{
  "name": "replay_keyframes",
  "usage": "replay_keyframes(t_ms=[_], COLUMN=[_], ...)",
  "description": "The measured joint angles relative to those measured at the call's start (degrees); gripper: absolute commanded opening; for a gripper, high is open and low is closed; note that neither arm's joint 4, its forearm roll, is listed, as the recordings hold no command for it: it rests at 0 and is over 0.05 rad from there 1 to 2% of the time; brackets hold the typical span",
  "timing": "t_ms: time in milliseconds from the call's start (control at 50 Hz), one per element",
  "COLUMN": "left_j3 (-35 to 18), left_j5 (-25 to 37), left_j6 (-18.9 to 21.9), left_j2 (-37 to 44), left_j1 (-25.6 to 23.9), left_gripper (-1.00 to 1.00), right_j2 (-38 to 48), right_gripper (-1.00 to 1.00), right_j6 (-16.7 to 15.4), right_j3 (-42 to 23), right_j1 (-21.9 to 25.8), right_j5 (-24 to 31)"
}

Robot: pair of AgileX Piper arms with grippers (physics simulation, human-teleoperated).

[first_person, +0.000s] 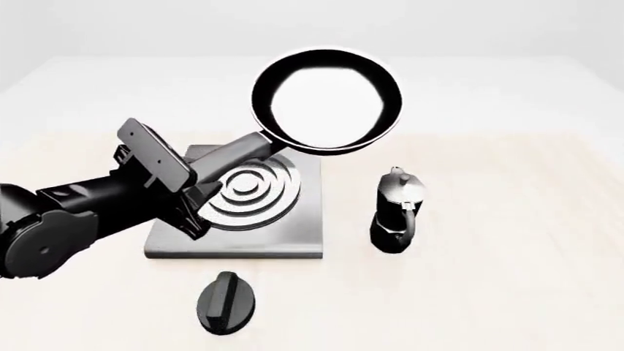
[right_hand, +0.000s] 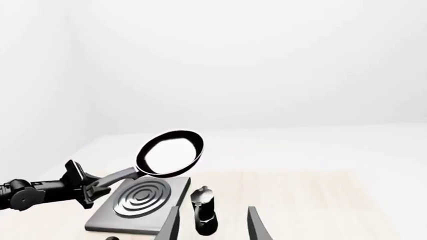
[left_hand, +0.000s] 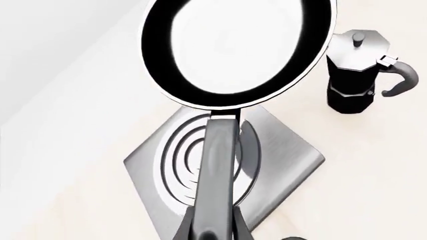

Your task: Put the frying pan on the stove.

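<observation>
The frying pan (first_person: 326, 102) is round and black with a glossy pale inside. It is held up in the air, tilted, above and beyond the far edge of the stove (first_person: 292, 227). My left gripper (first_person: 200, 194) is shut on the end of the pan's long dark grey handle, over the stove's left part. In the left wrist view the pan (left_hand: 233, 50) hangs past the stove's rings (left_hand: 287, 160). My right gripper (right_hand: 213, 209) is open and empty, high up and well back from the table. It is out of the front view.
A black-and-silver moka pot (first_person: 395, 212) stands just right of the stove. A small black oval knob-like piece (first_person: 227, 301) lies on the table in front of the stove. The table's far edge runs behind the pan.
</observation>
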Motion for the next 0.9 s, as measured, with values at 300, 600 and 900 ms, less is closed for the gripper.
replay_keyframes(t_ms=[300,600,900], left_j3=[6.1,11.0,15.5], left_j5=[-0.6,-0.5,1.2], left_j6=[-1.1,-2.0,-2.9], left_j2=[-5.0,-9.5,-15.5], left_j1=[2.2,4.5,7.0], left_gripper=[-1.0,-1.0,-1.0], right_j2=[0.0,0.0,0.0], right_gripper=[1.0,1.0,1.0], right_j6=[0.1,0.1,0.1], right_j3=[0.0,0.0,0.1], right_j1=[0.0,0.0,0.0], right_j5=[0.0,0.0,0.0])
